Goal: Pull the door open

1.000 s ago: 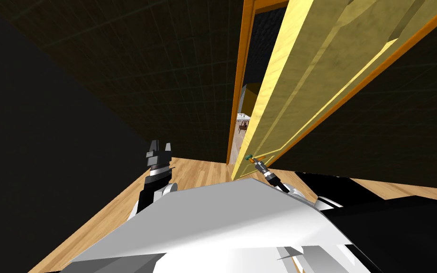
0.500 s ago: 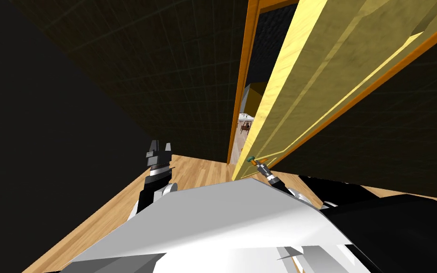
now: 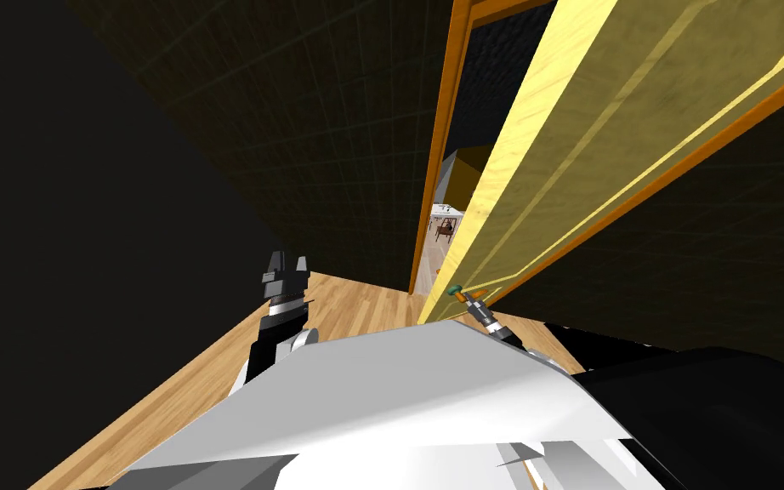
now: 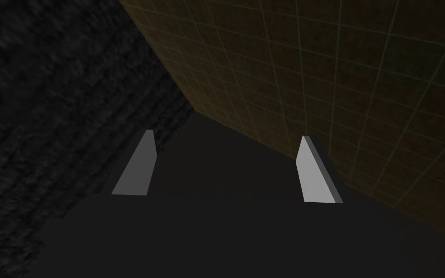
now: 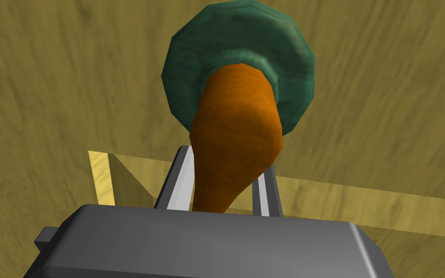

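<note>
Right gripper (image 5: 226, 161) clamped on orange handle (image 5: 236, 120), centre frame; door (image 3: 603, 145) partly open, upper right. Mid-pull; next likely needs drawing handle back along its arc. Left gripper (image 3: 288, 259) spread, idle.

Yellow wooden door (image 3: 603, 162) stands ajar, its orange handle (image 5: 236, 140) on a green rosette (image 5: 187, 67).

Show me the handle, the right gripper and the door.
handle (image 5: 236, 130), right wrist view, middle of the orange lever.
right gripper (image 5: 226, 161), right wrist view, between its fingertips, shut on the handle.
door (image 3: 620, 145), head view, its yellow face.
</note>
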Robot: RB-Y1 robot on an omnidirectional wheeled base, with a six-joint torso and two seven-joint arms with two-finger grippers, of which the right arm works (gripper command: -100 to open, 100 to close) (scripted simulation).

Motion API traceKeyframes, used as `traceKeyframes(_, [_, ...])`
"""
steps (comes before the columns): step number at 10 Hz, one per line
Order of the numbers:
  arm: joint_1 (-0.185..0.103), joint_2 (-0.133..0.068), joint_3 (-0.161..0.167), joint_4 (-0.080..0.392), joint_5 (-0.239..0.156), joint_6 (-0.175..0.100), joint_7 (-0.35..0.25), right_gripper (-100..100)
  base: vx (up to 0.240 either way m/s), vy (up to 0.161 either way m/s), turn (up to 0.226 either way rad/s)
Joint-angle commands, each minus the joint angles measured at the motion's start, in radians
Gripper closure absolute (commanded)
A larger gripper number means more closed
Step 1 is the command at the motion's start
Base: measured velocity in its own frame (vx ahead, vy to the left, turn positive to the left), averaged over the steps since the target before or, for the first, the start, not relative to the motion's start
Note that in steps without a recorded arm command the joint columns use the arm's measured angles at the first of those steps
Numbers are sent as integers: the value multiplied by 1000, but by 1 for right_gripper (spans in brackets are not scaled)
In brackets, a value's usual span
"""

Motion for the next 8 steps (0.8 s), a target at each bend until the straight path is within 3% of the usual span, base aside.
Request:
traceKeyframes(1, [19,4,-12,27,6,-38,-4,100,-55,-31,157])
traceKeyframes(2, [36,8,-23,48,12,-70,-8,100,-82,-59,195])
traceKeyframes(3, [36,8,-23,48,12,-70,-8,100,-55,-40,67])
traceKeyframes(4, [52,11,-34,68,17,-102,-11,100,-43,-28,137])
traceKeyframes(5, [52,11,-34,68,17,-102,-11,100,-40,-23,59])
traceKeyframes(6, [69,15,-44,88,22,-134,-14,100,-44,-22,125])
traceKeyframes(7, [69,15,-44,88,22,-134,-14,100,-40,-21,64])
traceKeyframes(8, [85,19,-54,107,27,-164,-18,100,-54,-26,142])
